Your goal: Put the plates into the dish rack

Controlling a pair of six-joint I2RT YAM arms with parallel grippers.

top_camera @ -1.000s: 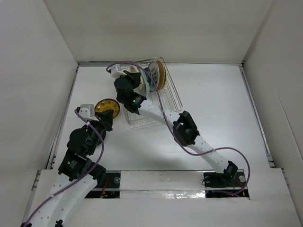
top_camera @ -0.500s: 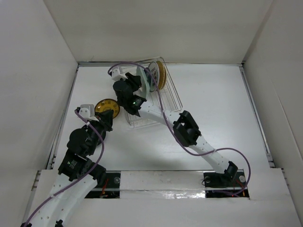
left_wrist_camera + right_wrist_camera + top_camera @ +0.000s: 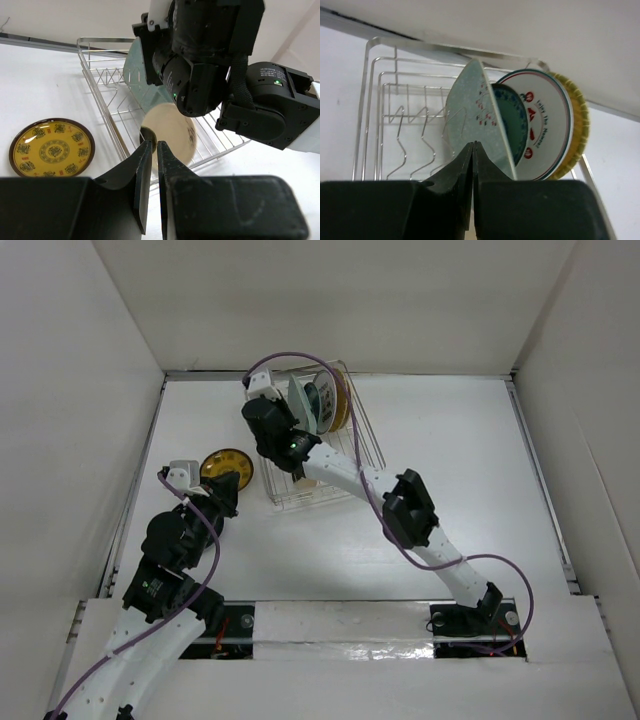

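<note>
- The rack point(image 3: 350, 450) sits toward the far side of the surface point(image 3: 450, 460).
- Four plates stand on edge at its far end: a green plate point(image 3: 467, 112), teal plate point(image 3: 515, 125), white plate point(image 3: 547, 115) and yellow plate point(image 3: 581, 120).
- A cream plate point(image 3: 170, 137) leans at the near end.
- A yellow-brown plate point(image 3: 51, 154) lies flat beside the rack.
- Right gripper point(image 3: 473, 146): jaws closed and empty, near the green plate.
- Left gripper point(image 3: 153, 147): jaws closed and empty.
</note>
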